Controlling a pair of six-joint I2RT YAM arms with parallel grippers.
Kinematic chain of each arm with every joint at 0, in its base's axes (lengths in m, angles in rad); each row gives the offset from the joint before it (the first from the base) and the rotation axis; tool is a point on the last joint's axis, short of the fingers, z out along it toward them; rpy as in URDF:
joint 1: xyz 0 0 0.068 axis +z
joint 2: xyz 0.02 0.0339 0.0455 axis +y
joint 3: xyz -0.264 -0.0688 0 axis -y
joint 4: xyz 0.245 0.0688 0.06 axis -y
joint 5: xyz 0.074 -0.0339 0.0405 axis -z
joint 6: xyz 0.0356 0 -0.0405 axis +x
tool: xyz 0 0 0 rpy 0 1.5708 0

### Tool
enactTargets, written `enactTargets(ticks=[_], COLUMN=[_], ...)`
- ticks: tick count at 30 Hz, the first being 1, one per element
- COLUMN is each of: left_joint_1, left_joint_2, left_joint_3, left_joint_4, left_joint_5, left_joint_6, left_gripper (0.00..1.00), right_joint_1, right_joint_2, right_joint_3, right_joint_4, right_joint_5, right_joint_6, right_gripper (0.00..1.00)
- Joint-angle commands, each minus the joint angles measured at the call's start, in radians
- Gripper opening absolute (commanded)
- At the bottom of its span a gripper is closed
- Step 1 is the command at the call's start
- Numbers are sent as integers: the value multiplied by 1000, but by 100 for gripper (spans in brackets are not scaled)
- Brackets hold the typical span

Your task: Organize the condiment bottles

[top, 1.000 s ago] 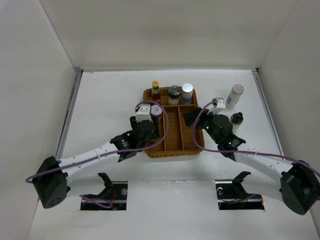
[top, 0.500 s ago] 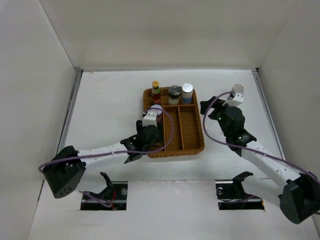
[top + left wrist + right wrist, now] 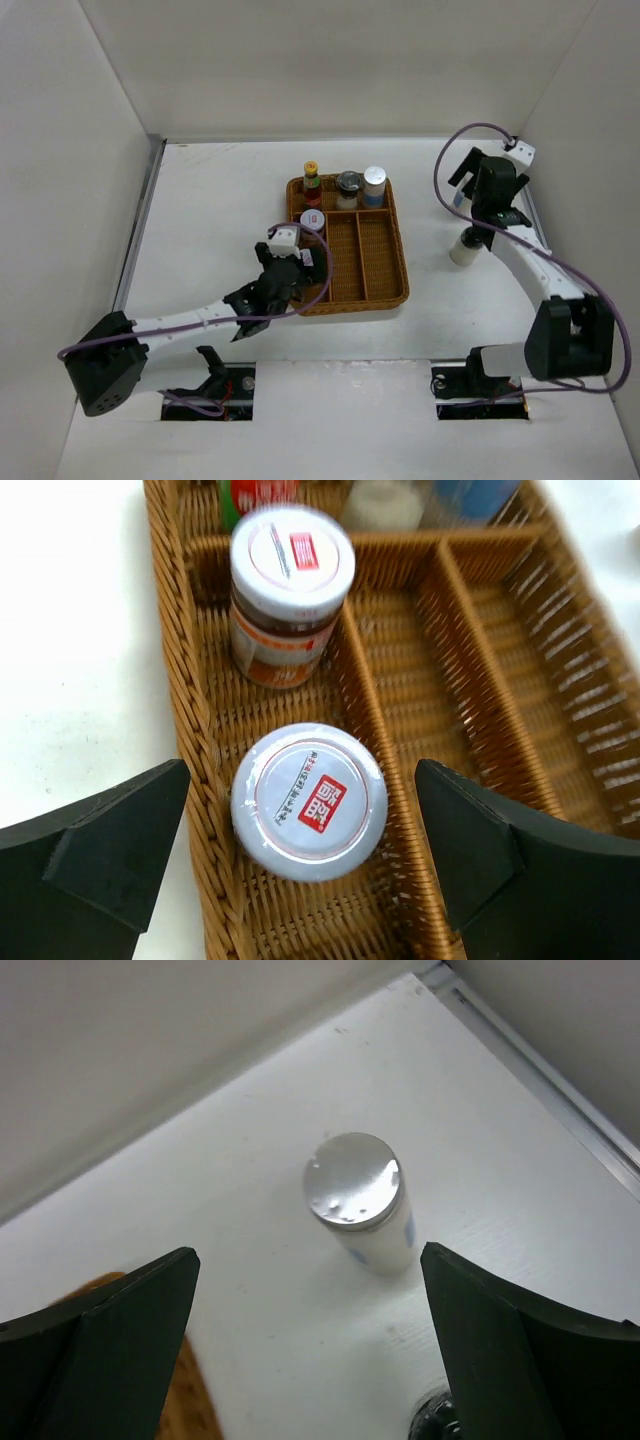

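On the white surface (image 3: 220, 200), centre: brown wicker divided tray (image 3: 382, 262), with a rear row of cells and three long compartments in front.
Rear row, left to right: yellow-capped sauce bottle (image 3: 312, 180); dark-lidded jar (image 3: 348, 184); blue shaker (image 3: 374, 186) with a pale cap. All stand upright.
Left long compartment: far white-lidded jar (image 3: 292, 580) and near white-lidded jar (image 3: 308, 802), upright, one behind the other, each lid bearing a red mark.
Middle and right long compartments: bare wicker.
Left end effector (image 3: 302, 765): over the left long compartment, fingers spread wide. The near white-lidded jar shows between them, clear of both, and nothing is gripped.
Right end effector (image 3: 308, 1253): over the far right corner of the surface, fingers spread wide, holding nothing.
Silver-capped white shaker (image 3: 360, 1205): upright on the surface, outside the tray, ahead of the right end effector's fingers and touching neither.
Black-capped pale bottle (image 3: 463, 247): upright on the surface, right of the tray and apart from it.
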Motion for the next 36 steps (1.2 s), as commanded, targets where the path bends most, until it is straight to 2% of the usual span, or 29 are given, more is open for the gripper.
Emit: enactTargets(ticks=[1, 9, 22, 23, 24, 26, 28, 32, 36], left_joint_1=[11, 60, 64, 66, 66, 66, 70, 83, 112], left_joint_2=[-108, -233, -275, -277, -277, -276, -269, -269, -259], left_joint_3=[-54, -183, -255, -258, -258, -263, -270, -283, -304], left_joint_4=[179, 374, 423, 425, 425, 425, 435, 449, 455], left_joint_5=[-12, -49, -138, -140, -140, -140, -149, -164, -212], left_joint_6=[5, 9, -36, -39, -39, -39, -45, -45, -80], left_gripper=[100, 100, 100, 100, 100, 100, 100, 100, 100], right_joint_1=[-20, -50, -73, -73, -73, -73, -67, -31, 47], right_joint_2=[102, 257, 478, 483, 484, 476, 444, 307, 126], right_joint_3=[84, 229, 405, 408, 410, 411, 399, 353, 267], right_joint_4=[-68, -71, -197, -198, -195, -180, -140, -47, -23], right_joint_5=[16, -7, -4, -2, 1, 16, 56, 88, 88], right_joint_6=[-38, -82, -93, -90, -89, -78, -79, -87, -93], right_gripper=[100, 100, 100, 98, 91, 70, 59, 51, 50])
